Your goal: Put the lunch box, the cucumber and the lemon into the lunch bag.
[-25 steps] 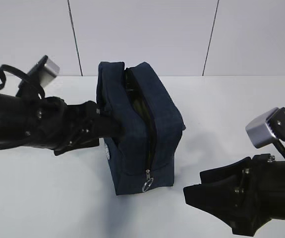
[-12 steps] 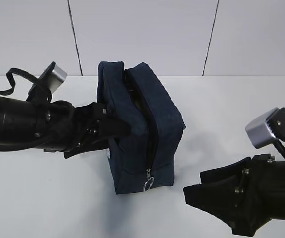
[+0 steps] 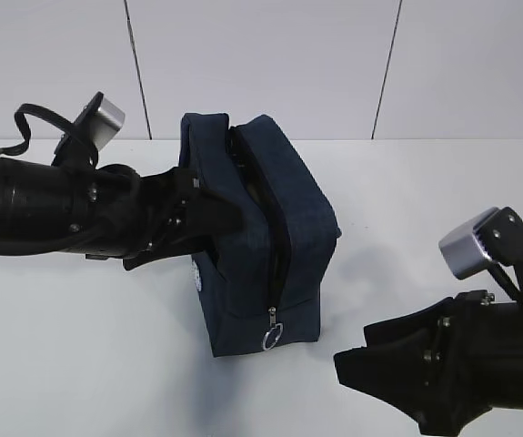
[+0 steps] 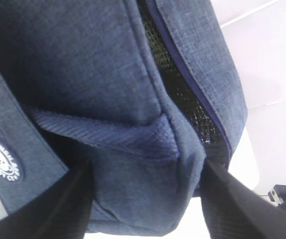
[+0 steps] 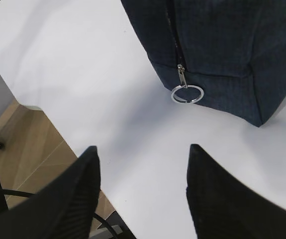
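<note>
We see the lunch bag point(image 3: 256, 232) standing on the white tabletop point(image 3: 88, 355), a bit left of centre, zipper slot open along the top and down the near face, ring pull point(image 5: 186, 93) at the bottom. Lunch box, cucumber and lemon aren't visible anywhere; whether they're inside, we cannot tell.

The left end effector point(image 3: 208, 223) is at the bag's left side. In the left wrist view its fingers point(image 4: 232, 199) are spread on either side of a fold of fabric near the white logo point(image 4: 2, 159), not yet pinching it. The right end effector point(image 5: 140, 186) is spread and empty, low over the tabletop, well apart from the bag, pointing toward the ring pull.

We judge the bag to be soft, light cloth that sags and folds. Best holds: seam edge, webbing handle point(image 4: 108, 137) or ring pull. Metal ring is small and likely slippery.
</note>
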Available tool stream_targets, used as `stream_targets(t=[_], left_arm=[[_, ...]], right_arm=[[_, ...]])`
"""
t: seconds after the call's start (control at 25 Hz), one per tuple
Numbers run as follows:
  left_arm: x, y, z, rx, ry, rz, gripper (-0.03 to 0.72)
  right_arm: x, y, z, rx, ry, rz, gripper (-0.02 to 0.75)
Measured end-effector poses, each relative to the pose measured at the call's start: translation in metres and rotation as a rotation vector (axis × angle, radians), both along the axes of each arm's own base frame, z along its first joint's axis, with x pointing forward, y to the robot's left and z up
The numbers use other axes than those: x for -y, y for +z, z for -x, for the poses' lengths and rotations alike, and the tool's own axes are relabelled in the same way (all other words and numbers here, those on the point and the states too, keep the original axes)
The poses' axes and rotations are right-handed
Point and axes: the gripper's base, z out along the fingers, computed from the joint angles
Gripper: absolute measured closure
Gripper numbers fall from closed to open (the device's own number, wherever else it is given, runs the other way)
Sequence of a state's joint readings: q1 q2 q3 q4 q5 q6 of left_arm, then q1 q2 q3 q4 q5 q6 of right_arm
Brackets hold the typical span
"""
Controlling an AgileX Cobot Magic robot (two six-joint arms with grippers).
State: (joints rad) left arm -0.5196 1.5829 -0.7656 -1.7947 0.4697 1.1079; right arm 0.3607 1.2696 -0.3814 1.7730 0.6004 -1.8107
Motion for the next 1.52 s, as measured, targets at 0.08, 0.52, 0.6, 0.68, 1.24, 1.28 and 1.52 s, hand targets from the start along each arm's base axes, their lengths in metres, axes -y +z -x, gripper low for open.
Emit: stream_targets(t=[0.08, 0.52, 0.6, 0.68, 1.24, 1.28, 1.52], left_arm=[[0.000, 0.000, 0.000, 0.000, 0.000, 0.000, 0.225], [0.001, 0.000, 0.001, 0.004, -0.016, 0.001, 0.326], [0.001, 0.000, 0.001, 0.006, -0.026, 0.000, 0.326], [0.001, 0.001, 0.002, 0.006, -0.030, 0.002, 0.326], [0.004, 0.001, 0.005, 0.021, -0.079, 0.007, 0.328], [0.006, 0.001, 0.006, 0.024, -0.087, 0.001, 0.328], [0.012, -0.002, 0.010, 0.041, -0.085, -0.047, 0.328]], right_arm=[[0.000, 0.000, 0.000, 0.000, 0.000, 0.000, 0.311], [0.000, 0.000, 0.000, 0.009, 0.006, 0.005, 0.311], [0.000, 0.000, 0.000, 0.009, 0.006, 0.005, 0.311], [0.000, 0.000, 0.000, 0.009, 0.006, 0.005, 0.311], [-0.001, -0.004, -0.001, -0.005, 0.010, 0.011, 0.312], [-0.001, -0.004, -0.001, -0.008, 0.011, 0.013, 0.312], [-0.001, -0.006, -0.001, -0.016, 0.015, 0.011, 0.312]])
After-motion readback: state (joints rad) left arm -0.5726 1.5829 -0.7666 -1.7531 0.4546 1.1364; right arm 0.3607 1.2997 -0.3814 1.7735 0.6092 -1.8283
